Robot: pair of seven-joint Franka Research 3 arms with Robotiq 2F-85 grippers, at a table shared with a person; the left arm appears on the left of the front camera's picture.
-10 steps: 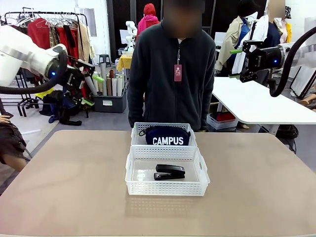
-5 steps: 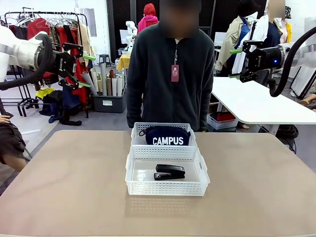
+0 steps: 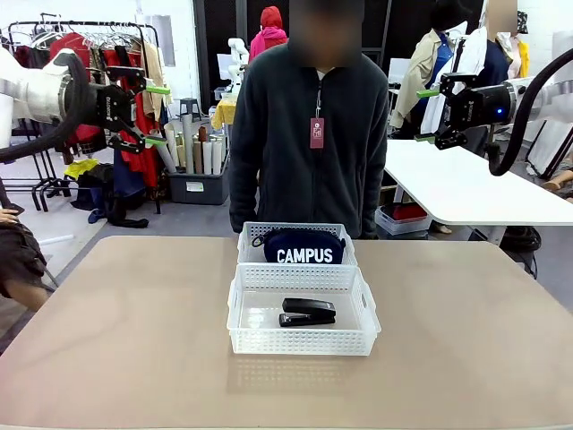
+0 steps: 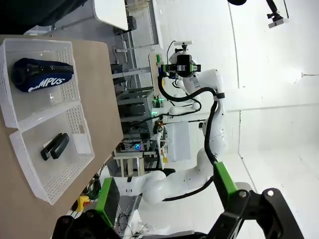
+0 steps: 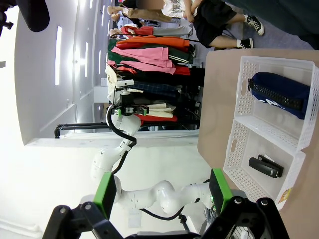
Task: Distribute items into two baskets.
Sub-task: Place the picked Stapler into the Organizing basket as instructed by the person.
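Two white lattice baskets stand end to end at the table's middle. The far basket (image 3: pixel 246 235) holds the navy "CAMPUS" pouch (image 3: pixel 303 247); the near basket (image 3: pixel 304 342) holds the black stapler (image 3: pixel 307 312). My left gripper (image 3: pixel 157 116) hangs open, high above the table's far left corner. High at the far right, my right gripper (image 3: pixel 427 116) is open too. Both are empty and well away from the baskets. In the left wrist view, the pouch (image 4: pixel 42 75) and stapler (image 4: pixel 55 146) lie far beyond the open fingers (image 4: pixel 107 201). The right wrist view has the pouch (image 5: pixel 279 94) and stapler (image 5: pixel 265 166) likewise distant.
A person in a dark fleece (image 3: pixel 309 134) stands at the far edge, just behind the baskets. Bare tabletop (image 3: pixel 116 340) spreads on both sides of the baskets. A clothes rack (image 3: pixel 98 54) stands behind the left arm, and a white table (image 3: pixel 466 188) behind the right.
My left arm has lifted and swung its open gripper up from a downward tilt to level. The right arm, baskets and items have not moved.
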